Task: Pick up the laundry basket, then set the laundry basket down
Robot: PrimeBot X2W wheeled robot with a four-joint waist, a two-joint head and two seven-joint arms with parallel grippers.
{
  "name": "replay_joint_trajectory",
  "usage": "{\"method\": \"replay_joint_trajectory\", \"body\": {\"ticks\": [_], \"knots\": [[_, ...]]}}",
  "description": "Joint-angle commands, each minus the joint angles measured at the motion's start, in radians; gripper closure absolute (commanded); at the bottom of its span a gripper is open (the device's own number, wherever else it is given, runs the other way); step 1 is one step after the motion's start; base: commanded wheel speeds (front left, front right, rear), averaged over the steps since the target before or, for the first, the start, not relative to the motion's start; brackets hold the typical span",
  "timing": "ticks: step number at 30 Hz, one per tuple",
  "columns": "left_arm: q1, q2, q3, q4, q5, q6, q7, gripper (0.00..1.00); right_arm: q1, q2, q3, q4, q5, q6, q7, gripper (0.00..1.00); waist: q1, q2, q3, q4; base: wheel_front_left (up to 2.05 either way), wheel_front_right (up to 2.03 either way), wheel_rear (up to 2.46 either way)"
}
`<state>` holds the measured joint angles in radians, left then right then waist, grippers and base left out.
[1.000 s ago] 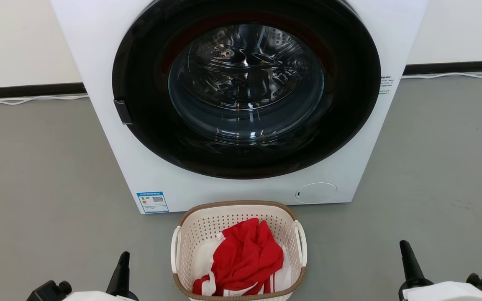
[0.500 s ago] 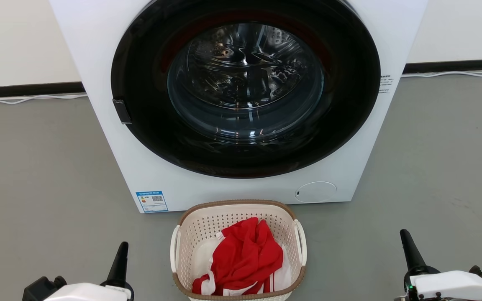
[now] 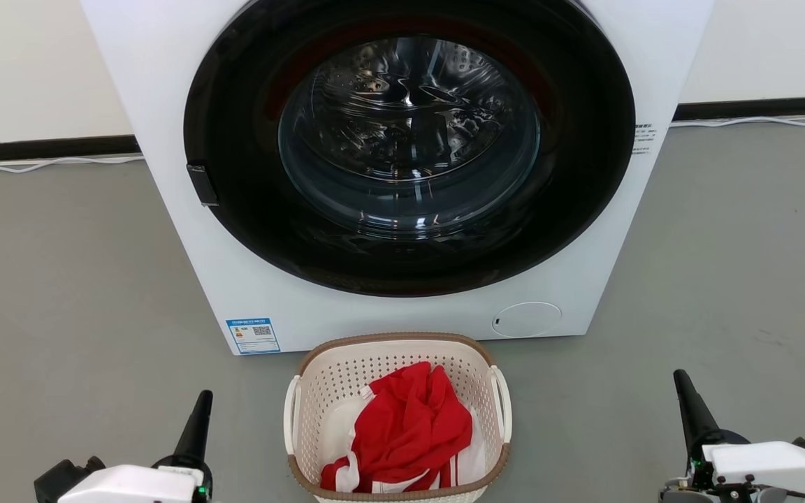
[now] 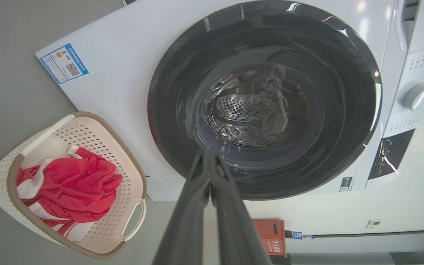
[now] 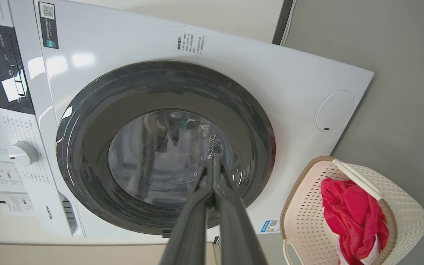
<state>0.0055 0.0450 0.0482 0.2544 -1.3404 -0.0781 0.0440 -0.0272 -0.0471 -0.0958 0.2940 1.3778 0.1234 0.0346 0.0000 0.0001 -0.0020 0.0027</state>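
The laundry basket (image 3: 346, 381) stands on the grey floor just before the washing machine; it is cream-white, perforated, with a brown rim and white loop handles, and holds a red and white garment (image 3: 409, 426). My left gripper (image 3: 200, 412) is shut and empty, well to the basket's left. My right gripper (image 3: 685, 395) is also shut and empty, far to the basket's right. The left wrist view has the basket (image 4: 94, 132) at lower left, beyond the closed left gripper (image 4: 208, 156). In the right wrist view the basket (image 5: 304, 221) lies lower right of the right gripper (image 5: 214, 163).
A white front-loading washing machine (image 3: 270, 307) with a closed dark round door (image 3: 409, 140) rises right behind the basket. Grey floor (image 3: 60, 279) spreads on both sides. A black skirting and a white cable (image 3: 46, 166) run along the wall. A small red box (image 4: 271, 237) stands beside the machine.
Both grippers have risen a little further into the head view, fingers pointing up, still shut. The basket has not moved; the camera shifted slightly.
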Motion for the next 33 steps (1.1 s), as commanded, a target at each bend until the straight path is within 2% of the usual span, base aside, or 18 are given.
{"method": "replay_joint_trajectory", "body": {"ticks": [1,20,33], "knots": [[-0.066,0.008,0.031,-0.022,-0.030,-0.014,0.008,1.00,-0.048,-0.008,0.014,-0.034,0.027,0.006,0.013,1.00,0.0000,-0.0001,0.000,0.000,0.00,0.00,0.00],[-0.112,0.007,0.064,-0.009,-0.262,-0.051,0.067,1.00,-0.079,-0.008,-0.011,-0.049,0.230,0.007,0.072,1.00,0.0000,-0.0001,0.005,-0.003,0.00,0.00,0.00],[-0.114,0.006,0.065,-0.009,-0.268,-0.053,0.069,1.00,-0.080,-0.007,-0.013,-0.050,0.235,0.007,0.075,1.00,0.0000,-0.0001,0.005,-0.003,0.00,0.00,0.00]]}}
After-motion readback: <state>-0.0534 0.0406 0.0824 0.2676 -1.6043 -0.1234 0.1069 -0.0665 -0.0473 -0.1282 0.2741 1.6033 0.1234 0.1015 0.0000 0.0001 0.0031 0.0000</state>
